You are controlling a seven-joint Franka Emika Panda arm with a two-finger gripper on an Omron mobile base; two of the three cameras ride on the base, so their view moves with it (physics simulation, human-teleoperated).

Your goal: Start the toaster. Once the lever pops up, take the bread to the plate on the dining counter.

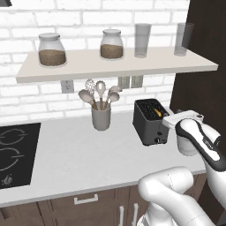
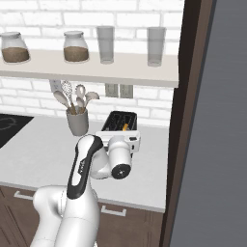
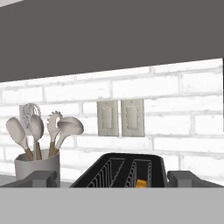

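The arm is parked right in front of the toaster (image 1: 149, 120), which sits on the white counter (image 1: 79, 154) against the brick wall, to the right of the grey utensil cup (image 1: 101, 117). The gripper (image 3: 112, 179) looks over the toaster's top from the front, and its jaws stand wide apart, holding nothing, one tip on each side of the black body in the hand view.

There's the bread (image 3: 140, 183), a small tan corner peeking out of the right-hand slot, sunk well down. From the left base view it shows as a yellow sliver (image 1: 157, 113) inside the top. So the slice is loaded, and the start looks not yet made; a small dark lever shows on the toaster's front, above the knob.

Here's where it could slip. The hand hovers high, at slot level, while the lever sits lower on the body, so a push from here could land on the rim or the slots and do nothing. A heavy push on a small light box could also slide it back toward the wall or skew it. And with the jaws this wide, a downward press may straddle a narrow lever and miss it altogether.
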